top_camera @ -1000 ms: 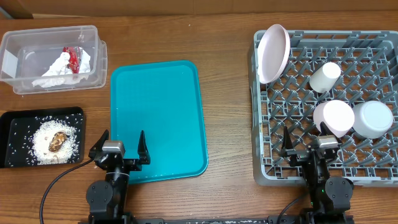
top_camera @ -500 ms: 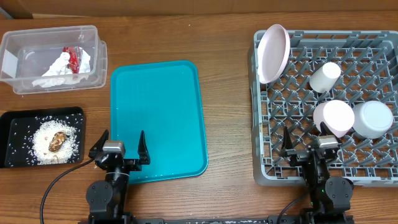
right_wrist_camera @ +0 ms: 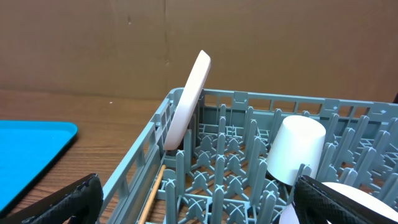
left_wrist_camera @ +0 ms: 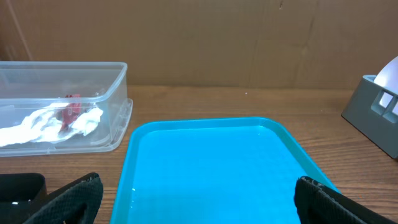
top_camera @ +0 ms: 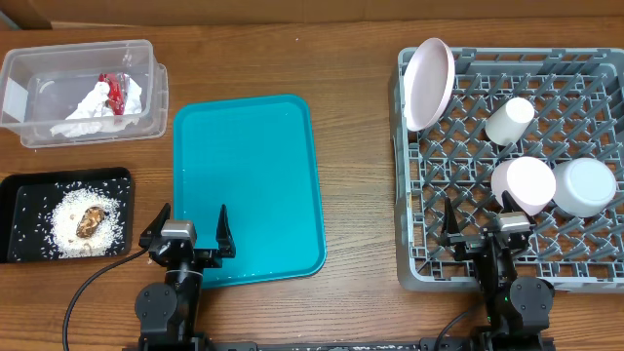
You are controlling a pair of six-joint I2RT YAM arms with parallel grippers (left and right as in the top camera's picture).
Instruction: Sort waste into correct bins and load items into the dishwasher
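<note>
The clear tub (top_camera: 19, 68) at the back left holds the crumpled napkin (top_camera: 93, 105) and red-and-white wrapper (top_camera: 117, 90); both show in the left wrist view (left_wrist_camera: 56, 118). The black tray (top_camera: 19, 195) holds rice (top_camera: 68, 210) and the brown lump (top_camera: 91, 222). The grey dish rack (top_camera: 458, 268) holds the upright plate (top_camera: 427, 83), the cup (top_camera: 510, 120), the small pink bowl (top_camera: 524, 184) and the grey-rimmed bowl (top_camera: 584, 186). My left gripper (top_camera: 189, 234) is open and empty at the teal tray's near edge. My right gripper (top_camera: 487, 226) is open and empty over the rack's near edge.
The teal serving tray (top_camera: 249, 185) lies between the bins and the rack. In the right wrist view a thin wooden stick (right_wrist_camera: 152, 193) lies inside the rack's left wall, and the plate (right_wrist_camera: 186, 99) and cup (right_wrist_camera: 297, 149) stand ahead.
</note>
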